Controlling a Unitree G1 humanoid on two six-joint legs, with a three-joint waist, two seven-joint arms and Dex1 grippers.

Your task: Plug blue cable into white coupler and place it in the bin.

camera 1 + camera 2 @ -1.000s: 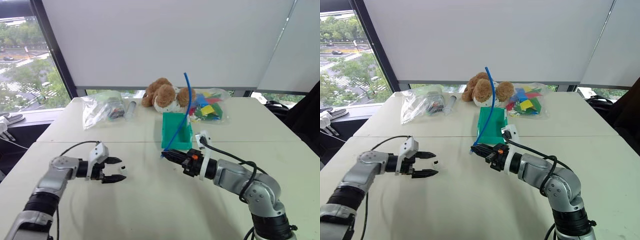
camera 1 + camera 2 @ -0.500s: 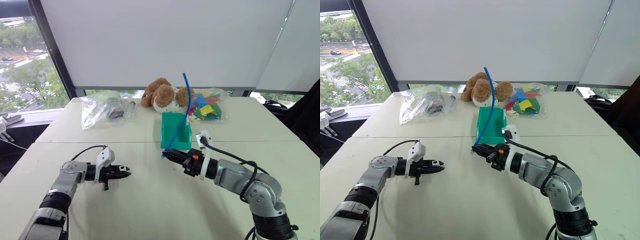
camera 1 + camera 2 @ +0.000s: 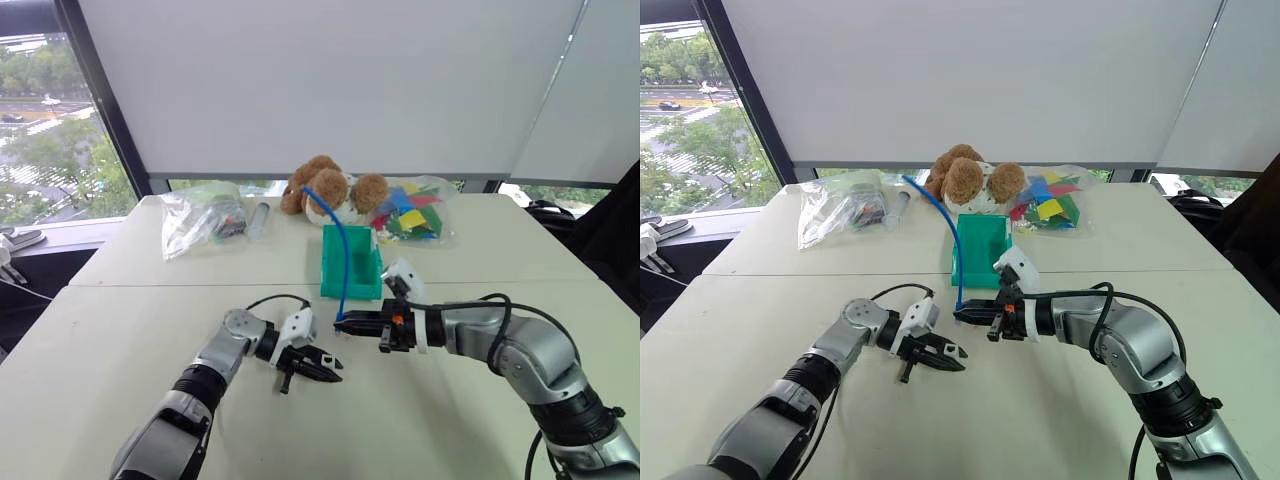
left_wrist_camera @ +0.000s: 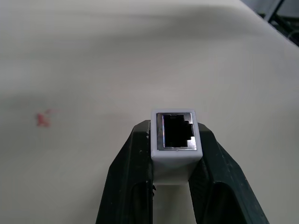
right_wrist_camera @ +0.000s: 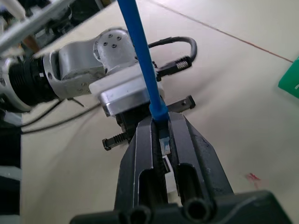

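My left gripper (image 3: 322, 371) is shut on the white coupler (image 4: 176, 158), a small white block whose dark socket faces the wrist camera. It hovers low over the table, just left of and below my right gripper (image 3: 343, 322). The right gripper is shut on the blue cable (image 3: 344, 260) close to its clear plug (image 5: 164, 141). From there the cable rises in front of the bin and arcs back to the left. The two gripper tips point at each other a short gap apart. The teal bin (image 3: 362, 288) stands just behind them.
A brown and white plush toy (image 3: 330, 190) lies behind the bin. One clear bag (image 3: 205, 215) sits at the back left, and another with coloured pieces (image 3: 415, 210) at the back right. A small red mark (image 4: 43, 119) is on the table.
The left gripper has shut on the coupler and swung right, up close to the right gripper. The right wrist has rolled, and the cable's free end has tipped over to the left.
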